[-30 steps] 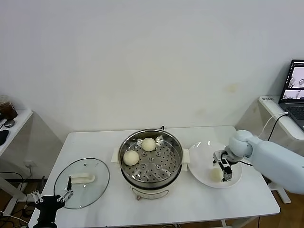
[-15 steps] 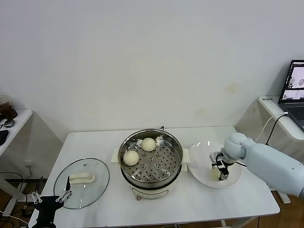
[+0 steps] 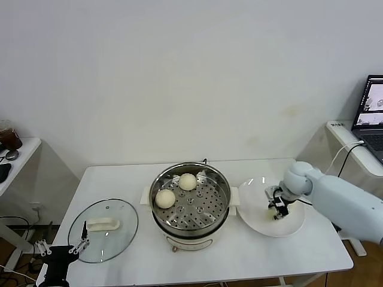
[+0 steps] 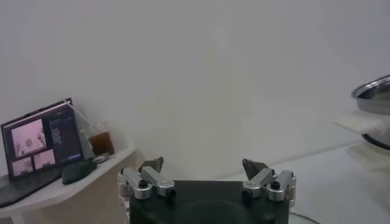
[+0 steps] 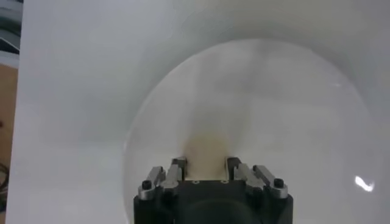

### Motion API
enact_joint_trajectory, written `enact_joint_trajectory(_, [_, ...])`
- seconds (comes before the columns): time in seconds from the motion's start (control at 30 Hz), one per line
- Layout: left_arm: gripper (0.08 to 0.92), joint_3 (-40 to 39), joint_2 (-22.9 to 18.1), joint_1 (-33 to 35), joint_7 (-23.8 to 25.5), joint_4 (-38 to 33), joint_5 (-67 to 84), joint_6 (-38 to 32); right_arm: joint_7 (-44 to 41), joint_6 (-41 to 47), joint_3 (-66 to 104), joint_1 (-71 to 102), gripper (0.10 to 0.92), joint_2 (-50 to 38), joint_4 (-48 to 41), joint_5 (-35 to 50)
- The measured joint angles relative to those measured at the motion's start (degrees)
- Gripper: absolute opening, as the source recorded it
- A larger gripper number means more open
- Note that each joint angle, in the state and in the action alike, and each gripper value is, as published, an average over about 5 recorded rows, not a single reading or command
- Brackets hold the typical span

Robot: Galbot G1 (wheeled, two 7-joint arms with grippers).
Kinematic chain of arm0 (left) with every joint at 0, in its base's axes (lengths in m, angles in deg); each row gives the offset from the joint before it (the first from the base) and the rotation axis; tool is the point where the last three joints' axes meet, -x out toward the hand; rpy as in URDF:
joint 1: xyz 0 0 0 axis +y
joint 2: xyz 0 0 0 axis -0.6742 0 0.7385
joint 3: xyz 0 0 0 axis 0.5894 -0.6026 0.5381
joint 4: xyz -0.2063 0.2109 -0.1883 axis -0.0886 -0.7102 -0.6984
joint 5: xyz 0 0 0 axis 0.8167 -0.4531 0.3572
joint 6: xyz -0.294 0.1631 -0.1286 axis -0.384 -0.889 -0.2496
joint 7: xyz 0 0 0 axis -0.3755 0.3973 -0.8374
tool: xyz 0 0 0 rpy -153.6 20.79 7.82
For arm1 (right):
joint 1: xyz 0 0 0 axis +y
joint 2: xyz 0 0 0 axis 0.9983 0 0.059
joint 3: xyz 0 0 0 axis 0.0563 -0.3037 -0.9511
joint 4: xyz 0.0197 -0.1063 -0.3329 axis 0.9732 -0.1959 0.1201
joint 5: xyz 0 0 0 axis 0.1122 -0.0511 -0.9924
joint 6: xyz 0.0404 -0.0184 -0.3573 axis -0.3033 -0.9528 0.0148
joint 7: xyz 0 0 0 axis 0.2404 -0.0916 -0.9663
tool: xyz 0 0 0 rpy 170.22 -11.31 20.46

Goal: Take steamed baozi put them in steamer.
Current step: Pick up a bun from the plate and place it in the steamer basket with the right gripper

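Observation:
The steamer, a shiny steel pot with a perforated tray, stands at the table's middle. Two steamed baozi lie on its tray, one at the back and one at the left. To its right is a white plate. Over the plate my right gripper is shut on a third cream-white baozi, which fills the gap between its fingers. My left gripper hangs open and empty off the table's front left corner.
A round glass lid with a white handle lies on the table left of the steamer, close to my left gripper. A laptop sits on a side desk at the far right. Another small table stands at the far left.
My right gripper's fingers have closed round the baozi on the plate and the hand has shifted slightly toward the back. The left arm has stayed put.

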Motion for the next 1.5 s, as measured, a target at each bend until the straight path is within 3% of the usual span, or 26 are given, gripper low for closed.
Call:
enact_joint_trajectory(0.37, [0.823,-0.49,0.45,-1.02,0.04,-0.15,0.72,0.05,-4.54,-5.13,-5.38,-18.96,0.433,2.72,2.67,10.64])
enact_joint_trajectory(0.8, [0.823,-0.23,0.21,-1.51,0.07,0.1,0.9,0.13,-2.57,-14.65,-18.81,-33.0,0.433,14.13,10.31,20.8])
enact_joint_trajectory(1.03, [0.823,0.11,-0.13,-1.81,0.08,0.17,0.86,0.28,0.46,-21.43,-24.9,-33.41,0.441,20.56,12.41,19.42])
enact_joint_trajectory(1.5, [0.823,0.98,-0.59,-1.9,0.01,0.92,0.93,0.2,4.84,-31.87,-28.63,-28.73,0.449,29.14,9.93,7.46])
